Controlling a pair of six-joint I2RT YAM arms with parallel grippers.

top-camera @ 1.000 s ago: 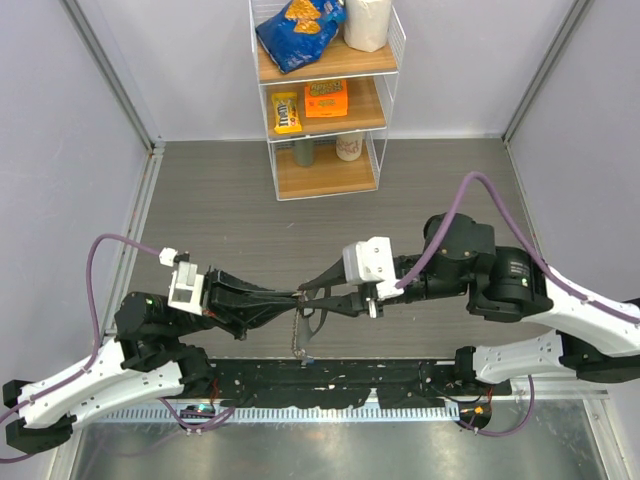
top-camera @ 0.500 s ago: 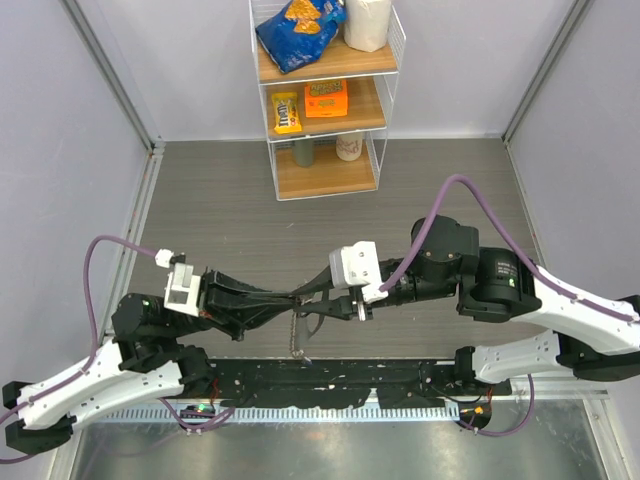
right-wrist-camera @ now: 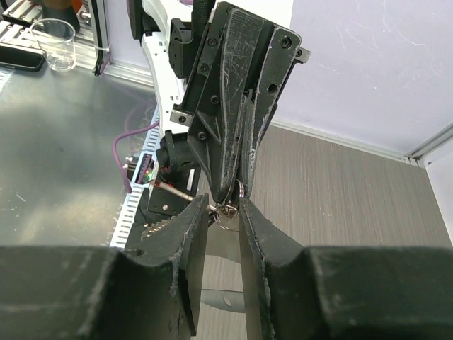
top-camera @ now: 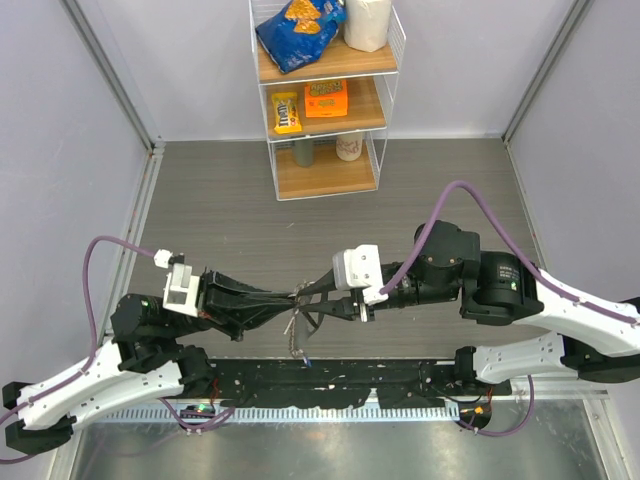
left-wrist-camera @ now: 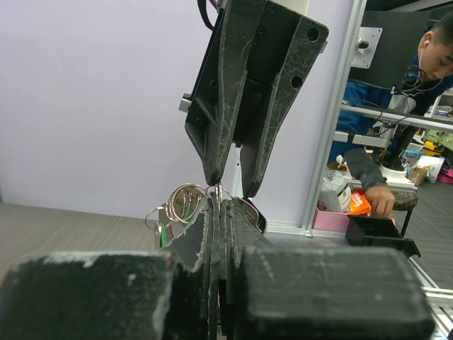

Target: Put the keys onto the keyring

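**Threading step: grippers tip to tip over the desk's near edge, mid-width**

The left gripper [top-camera: 287,301] is clenched on the keyring [left-wrist-camera: 190,187], which hangs above the desk [top-camera: 220,200] with a green key [left-wrist-camera: 164,231] beside it. The right gripper [top-camera: 309,297] stands parted and straddles the wire, with nothing visibly clamped.

Advice: hold the left gripper rigid. Let the right close slowly, square to the loop, and avoid knocking the floppy hanging part.

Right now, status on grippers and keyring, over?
Left gripper shut, pinching the keyring mid-air. Right gripper tip to tip with it, jaws parted astride the ring. Nothing else between them.
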